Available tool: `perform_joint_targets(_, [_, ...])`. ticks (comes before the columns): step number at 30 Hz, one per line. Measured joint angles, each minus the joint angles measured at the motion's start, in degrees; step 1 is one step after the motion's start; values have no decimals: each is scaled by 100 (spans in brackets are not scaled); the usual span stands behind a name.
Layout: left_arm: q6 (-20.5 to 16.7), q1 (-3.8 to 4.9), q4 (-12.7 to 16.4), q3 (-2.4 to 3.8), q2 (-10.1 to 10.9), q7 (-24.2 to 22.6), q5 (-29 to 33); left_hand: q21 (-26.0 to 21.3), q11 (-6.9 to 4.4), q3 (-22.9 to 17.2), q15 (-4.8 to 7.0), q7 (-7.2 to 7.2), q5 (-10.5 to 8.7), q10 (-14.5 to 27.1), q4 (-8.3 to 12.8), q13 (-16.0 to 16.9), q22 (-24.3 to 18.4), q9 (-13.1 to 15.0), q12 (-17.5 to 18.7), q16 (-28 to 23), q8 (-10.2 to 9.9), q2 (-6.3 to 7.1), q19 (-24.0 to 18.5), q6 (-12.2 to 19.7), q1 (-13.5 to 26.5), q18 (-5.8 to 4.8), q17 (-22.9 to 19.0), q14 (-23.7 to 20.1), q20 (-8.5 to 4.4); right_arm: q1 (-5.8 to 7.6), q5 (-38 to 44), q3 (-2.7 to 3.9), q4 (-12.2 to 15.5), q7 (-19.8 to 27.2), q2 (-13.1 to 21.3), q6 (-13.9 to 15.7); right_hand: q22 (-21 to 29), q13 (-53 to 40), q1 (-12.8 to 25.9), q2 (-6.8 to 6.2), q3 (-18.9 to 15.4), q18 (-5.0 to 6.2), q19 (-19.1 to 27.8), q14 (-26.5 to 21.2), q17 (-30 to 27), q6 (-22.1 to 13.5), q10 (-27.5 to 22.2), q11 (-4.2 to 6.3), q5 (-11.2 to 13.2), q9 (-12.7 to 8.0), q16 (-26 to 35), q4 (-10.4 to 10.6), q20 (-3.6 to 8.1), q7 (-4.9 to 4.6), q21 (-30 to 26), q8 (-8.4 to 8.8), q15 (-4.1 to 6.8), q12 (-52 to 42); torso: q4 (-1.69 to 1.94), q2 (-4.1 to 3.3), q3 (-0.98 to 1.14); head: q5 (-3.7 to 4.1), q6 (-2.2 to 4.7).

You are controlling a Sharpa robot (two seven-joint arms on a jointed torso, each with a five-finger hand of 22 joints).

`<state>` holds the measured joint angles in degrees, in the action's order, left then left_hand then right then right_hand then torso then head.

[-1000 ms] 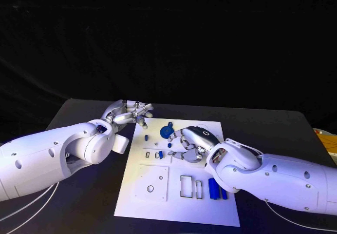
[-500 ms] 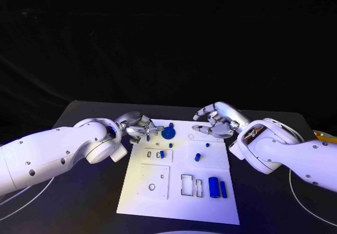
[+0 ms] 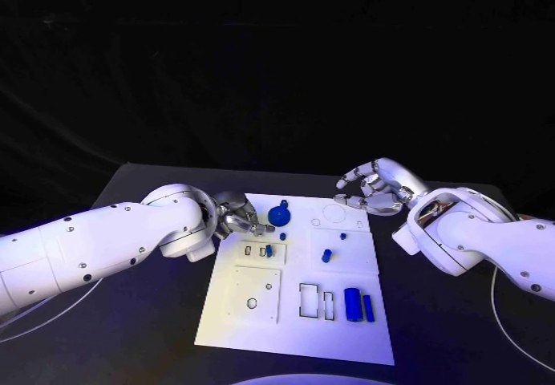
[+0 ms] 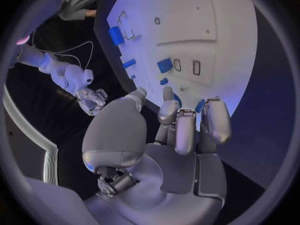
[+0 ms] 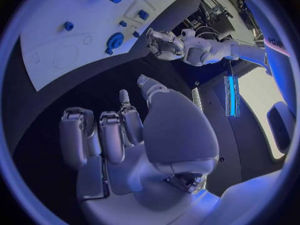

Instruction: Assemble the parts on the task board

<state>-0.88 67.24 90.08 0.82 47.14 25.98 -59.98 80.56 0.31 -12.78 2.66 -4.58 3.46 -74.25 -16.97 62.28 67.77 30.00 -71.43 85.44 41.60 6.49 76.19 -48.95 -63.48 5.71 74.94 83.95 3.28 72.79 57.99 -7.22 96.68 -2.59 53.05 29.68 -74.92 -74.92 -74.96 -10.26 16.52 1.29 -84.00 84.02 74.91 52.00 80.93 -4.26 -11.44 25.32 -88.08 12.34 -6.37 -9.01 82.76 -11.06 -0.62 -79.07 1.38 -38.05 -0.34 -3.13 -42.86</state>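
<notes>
The white task board (image 3: pixel 257 321) lies in the middle of the table. On it are a round blue part (image 3: pixel 279 215), a small blue part (image 3: pixel 269 251) standing in a slot, a short blue part (image 3: pixel 326 256) and two blue bars (image 3: pixel 351 305) near the front. My left hand (image 3: pixel 240 215) hangs at the board's far left edge beside the round part, fingers curled in, with nothing seen in them (image 4: pixel 181 125). My right hand (image 3: pixel 372 186) hovers past the board's far right corner, its fingers also curled on nothing (image 5: pixel 119 130).
Empty rectangular cut-outs (image 3: pixel 310 302) and a square plate with a hole (image 3: pixel 253 295) mark the board's front half. A faint round recess (image 3: pixel 338 213) sits at the far right. Black table (image 3: pixel 139 337) surrounds the board.
My right hand has lifted off the board's middle and drawn back to the far right corner, uncovering the short blue part. My left hand has shifted from the far left corner towards the round part.
</notes>
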Motion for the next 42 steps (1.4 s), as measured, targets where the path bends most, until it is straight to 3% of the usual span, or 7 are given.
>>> perform_joint_targets(11, [366, 109, -235, -69, -281, 369, -222, 11, 0, 63, 0, 0, 0, 0, -1, 5, 37, 35, 0, 0, 34, -18, 22, 0, 64, 1, 0, 0, -18, 2, -37, -1, -63, -87, -7, -71, 1, 0, 0, 0, -33, 0, 0, 0, 0, 0, -22, 21, 0, -1, 11, 33, 0, 0, -60, 0, 0, 41, 4, -2, -3, 11, -32])
perform_joint_targets(13, [423, 122, -276, -88, -322, 401, -234, 26, 0, 69, 0, 0, 0, 0, 5, 19, 64, 50, -23, 0, 35, -45, 41, 0, 91, -87, -1, 0, 0, 2, -38, -1, -75, -100, -13, -77, 1, 0, 0, 0, -39, 0, 0, 0, 0, 0, -44, -1, 0, 4, 23, 39, 0, 0, -71, 0, 0, 54, 5, -3, -3, 11, -40])
perform_joint_targets(16, [520, 139, -335, -108, -382, 448, -245, 26, 0, 69, 0, -1, 0, 0, 5, 29, 72, 56, -23, 0, 58, -45, 40, 0, 91, -90, -1, 0, 0, 2, -38, -2, -91, -121, -20, -84, 1, 0, 0, 0, -39, 0, 0, 0, 0, 0, -43, 0, 0, 5, 23, 39, 0, 0, -101, 0, 0, 67, 6, -3, -3, 10, -43])
perform_joint_targets(42, [1042, 158, -530, -177, -685, 625, -272, 49, 1, 68, -1, 29, 0, 1, 5, 27, 126, 139, -23, -1, 110, -138, 60, 30, -3, -89, -2, 0, -20, 0, -38, -5, -138, -211, -74, -102, -2, 0, 24, 24, -71, 0, 0, 0, 0, -42, -83, 0, -21, 9, 45, 71, 0, 2, -167, 1, 0, 113, 7, -12, -17, 42, -110])
